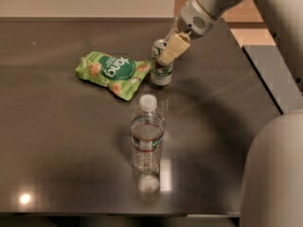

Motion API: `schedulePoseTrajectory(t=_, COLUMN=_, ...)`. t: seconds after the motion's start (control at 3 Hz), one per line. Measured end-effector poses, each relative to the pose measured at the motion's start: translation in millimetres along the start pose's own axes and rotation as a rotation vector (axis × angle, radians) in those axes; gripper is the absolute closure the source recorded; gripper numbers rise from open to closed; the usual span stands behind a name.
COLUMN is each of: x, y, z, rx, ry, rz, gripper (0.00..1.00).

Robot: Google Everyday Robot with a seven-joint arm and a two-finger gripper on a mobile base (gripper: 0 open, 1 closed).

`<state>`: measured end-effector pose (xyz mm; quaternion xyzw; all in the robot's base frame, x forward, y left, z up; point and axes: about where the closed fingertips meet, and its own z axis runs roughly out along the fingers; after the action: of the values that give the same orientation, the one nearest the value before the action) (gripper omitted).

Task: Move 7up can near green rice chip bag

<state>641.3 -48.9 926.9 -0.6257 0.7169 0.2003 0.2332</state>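
The 7up can (161,72) stands upright on the tabletop (57,150) just beside the green rice chip bag (112,74); the gripper (164,56) reaches from the right, jaws clamped on its top, probably steadying it for release, water bottle (147,137) apart

Gripper (164,58) clasps 7up can (161,74) — beside green rice chip bag (111,73).

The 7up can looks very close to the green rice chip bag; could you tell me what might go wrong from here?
The 7up can is at a corner of the green rice chip bag; a push toward the bag could ride it onto the bag and tip it. The pincer holds the can near its top, slanted, so a careless release might topple it. The water bottle stands close in front and could be knocked.
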Motion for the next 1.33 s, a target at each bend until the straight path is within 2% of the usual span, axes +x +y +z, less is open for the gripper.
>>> schedulePoseTrajectory(t=0.67, x=-4.0, y=0.3, z=14.1, rx=-0.013, ry=0.039, rz=-0.036, gripper=0.59)
schedulePoseTrajectory(t=1.33, x=-2.8, y=-3.8, z=18.7, rx=-0.007, ry=0.035, rz=-0.039, gripper=0.12)
